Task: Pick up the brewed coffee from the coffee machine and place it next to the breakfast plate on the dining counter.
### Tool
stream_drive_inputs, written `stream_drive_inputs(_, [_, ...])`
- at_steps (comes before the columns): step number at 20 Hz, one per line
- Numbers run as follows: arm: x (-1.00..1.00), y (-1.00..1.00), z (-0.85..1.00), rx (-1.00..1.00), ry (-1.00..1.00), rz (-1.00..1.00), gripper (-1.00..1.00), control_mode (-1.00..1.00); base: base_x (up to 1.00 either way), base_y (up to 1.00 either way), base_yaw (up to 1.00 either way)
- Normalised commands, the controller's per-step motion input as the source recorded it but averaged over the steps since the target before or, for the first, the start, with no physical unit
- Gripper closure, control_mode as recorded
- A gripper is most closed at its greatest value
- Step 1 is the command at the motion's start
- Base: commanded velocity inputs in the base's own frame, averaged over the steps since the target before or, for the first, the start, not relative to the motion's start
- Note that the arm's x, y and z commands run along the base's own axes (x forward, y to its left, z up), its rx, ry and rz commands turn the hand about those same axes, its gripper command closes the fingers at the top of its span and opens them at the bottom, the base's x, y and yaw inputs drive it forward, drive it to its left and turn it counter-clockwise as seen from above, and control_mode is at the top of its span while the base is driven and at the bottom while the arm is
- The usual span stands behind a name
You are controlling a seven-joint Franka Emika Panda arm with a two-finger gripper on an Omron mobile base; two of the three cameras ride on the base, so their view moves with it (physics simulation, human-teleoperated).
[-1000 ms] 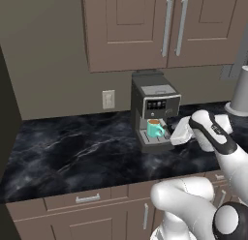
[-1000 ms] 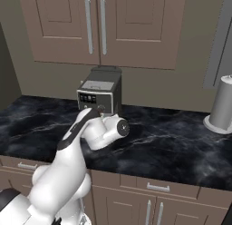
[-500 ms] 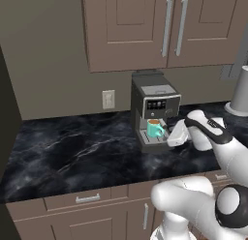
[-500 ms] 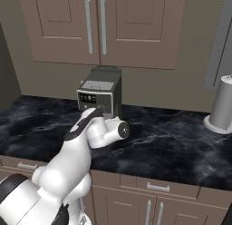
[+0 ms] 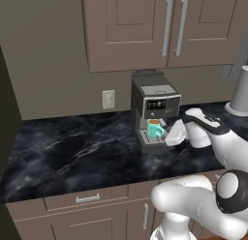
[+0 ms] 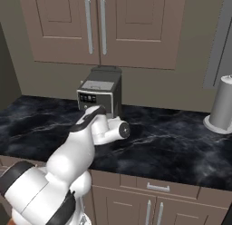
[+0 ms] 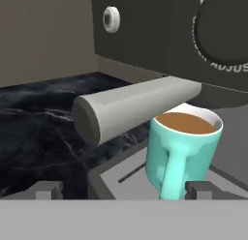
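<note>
My hand (image 7: 121,188) is spread wide, its two dark fingertips (image 7: 48,189) standing far apart with nothing gripped between them. Just ahead of it sits the teal mug (image 7: 181,147), full of brown coffee, with its handle turned toward me. In the hand view the mug lies toward the right fingertip rather than centred in the gap, and neither tip touches it as far as I can see.

The mug stands upright on the drip tray (image 7: 116,173) of the coffee machine (image 7: 164,31). A grey cylindrical handle (image 7: 131,111) juts out from the machine just above and to the left of the mug's rim, very close to it. I cannot tell whether they touch.

From the left base view, my hand (image 5: 173,132) is level with the mug (image 5: 155,129), just beside its right side at the front of the machine (image 5: 154,108). In the right base view my arm covers the front of the machine (image 6: 100,93), so I cannot see the mug there.

The machine stands on the black marble table (image 5: 72,152) against the wall, under the brown wall cabinets (image 5: 155,26). A wall socket (image 5: 108,99) sits to its left, and a grey cylinder (image 6: 223,106) stands well off to its right.
</note>
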Motion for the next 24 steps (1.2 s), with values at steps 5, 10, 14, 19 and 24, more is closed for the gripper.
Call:
stream_drive_inputs(5, [0.26,-0.02,0.0,0.03,0.0,0.0,-1.0,-1.0,0.0,0.0,0.0])
stream_drive_inputs(10, [0.25,-0.07,-0.05,0.03,0.0,0.0,-1.0,-1.0,0.0,0.0,0.0])
stream_drive_inputs(14, [0.18,-0.08,-0.13,0.01,0.0,0.0,-1.0,-1.0,0.0,0.0,0.0])
stream_drive_inputs(19, [0.17,-0.05,-0.15,0.0,0.0,0.0,-1.0,-1.0,0.0,0.0,0.0])
stream_drive_inputs(24, [0.19,0.0,-0.2,0.0,0.0,0.0,-1.0,-1.0,0.0,0.0,0.0])
